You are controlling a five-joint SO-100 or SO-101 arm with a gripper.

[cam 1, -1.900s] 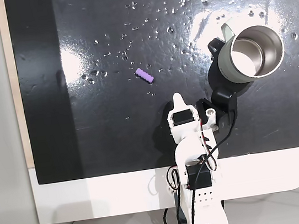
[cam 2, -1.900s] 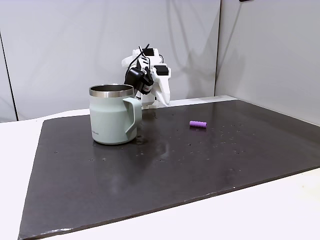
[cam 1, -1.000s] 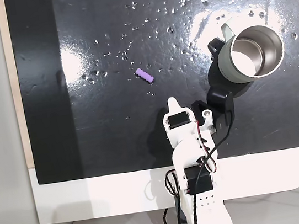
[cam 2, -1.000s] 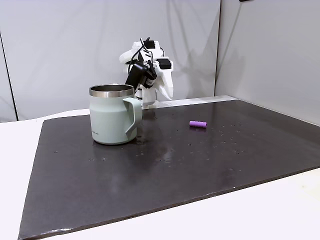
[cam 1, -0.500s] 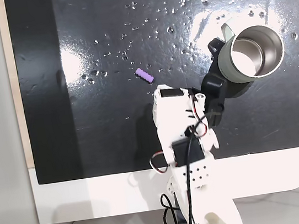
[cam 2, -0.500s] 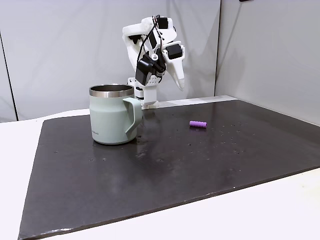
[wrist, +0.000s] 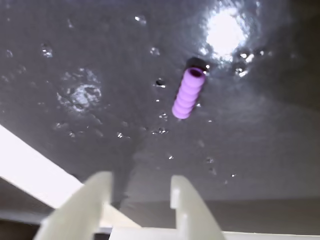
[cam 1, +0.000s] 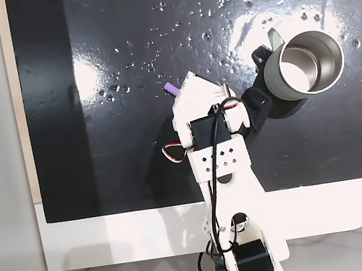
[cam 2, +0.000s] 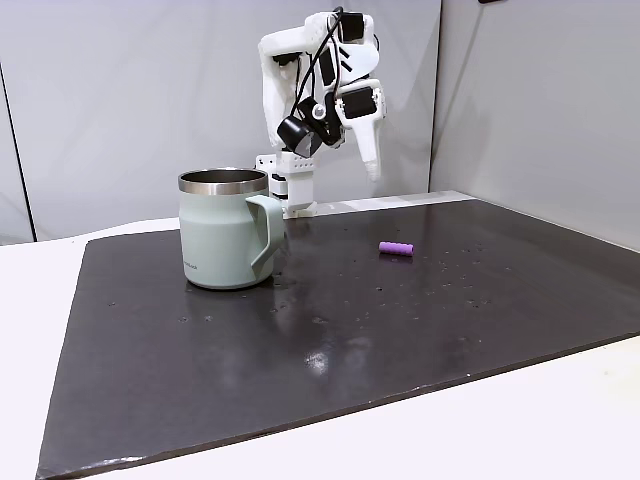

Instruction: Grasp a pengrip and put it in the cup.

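Surface: you work on a glossy black mat dotted with droplets, grey walls behind.
Change: your arm has risen and swung out from beside the mug since a moment ago.
Claw: white two-finger gripper, fingers parted, empty, high above the mat.
Pengrip: small light-purple ribbed rubber cylinder, upper centre of the wrist view, lying flat.
Cup: grey-green steel-lined mug, upper right, well apart.
Room: open mat all around the pengrip; you can descend freely.

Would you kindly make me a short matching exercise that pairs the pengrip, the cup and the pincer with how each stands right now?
Things:
1. pengrip
2. cup
3. pincer

States:
A. raised above the mat, fingers apart, holding nothing
B. lying on its side on the dark mat
C. standing upright, handle turned toward the pengrip in the fixed view from the side

Pairs: 1-B, 2-C, 3-A
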